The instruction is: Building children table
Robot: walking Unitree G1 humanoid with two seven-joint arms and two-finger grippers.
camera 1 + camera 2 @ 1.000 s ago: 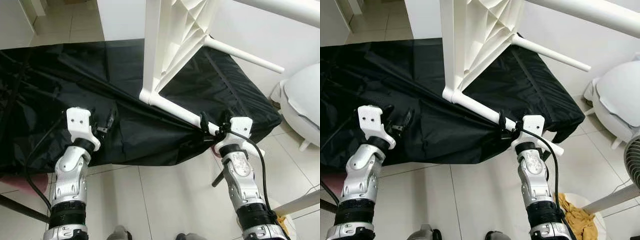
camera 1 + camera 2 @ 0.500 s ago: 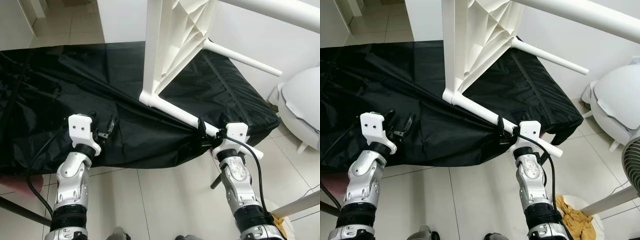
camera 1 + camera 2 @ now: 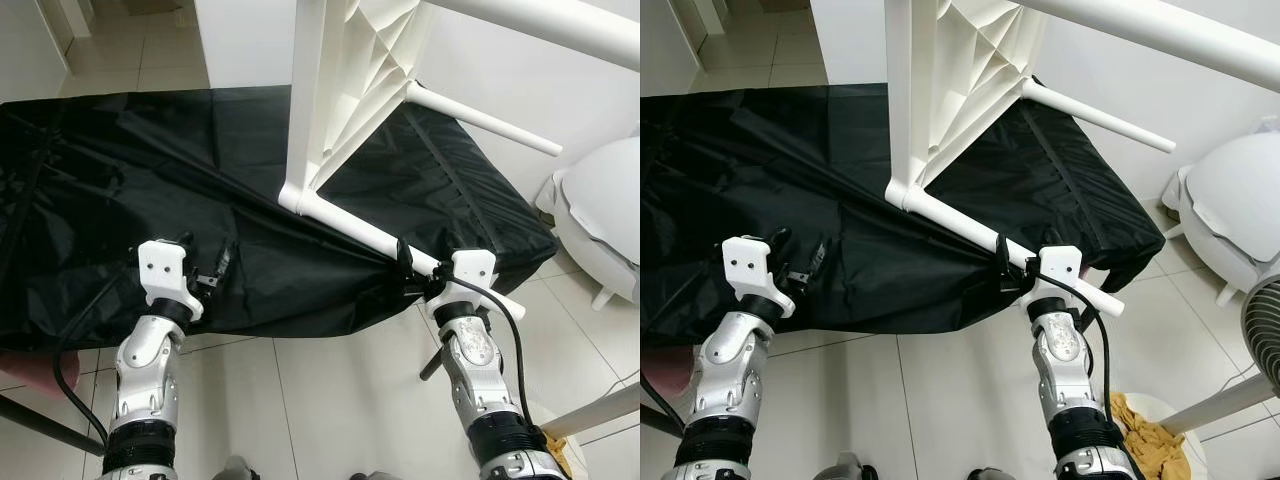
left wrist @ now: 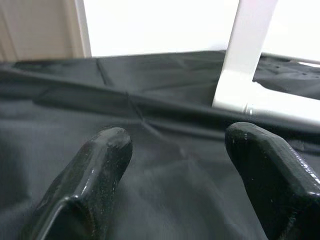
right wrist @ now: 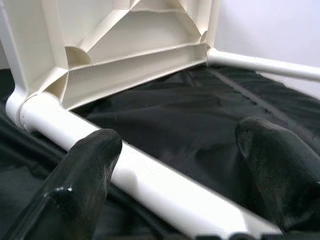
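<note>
A white plastic table stands tipped on its side on a black sheet, ribbed underside facing right. 1 round leg runs along the sheet toward the near right edge. The right gripper sits at that leg, its 2 fingers spread apart around it. The left gripper hovers over the sheet's near left edge, fingers apart and holding nothing.
</note>
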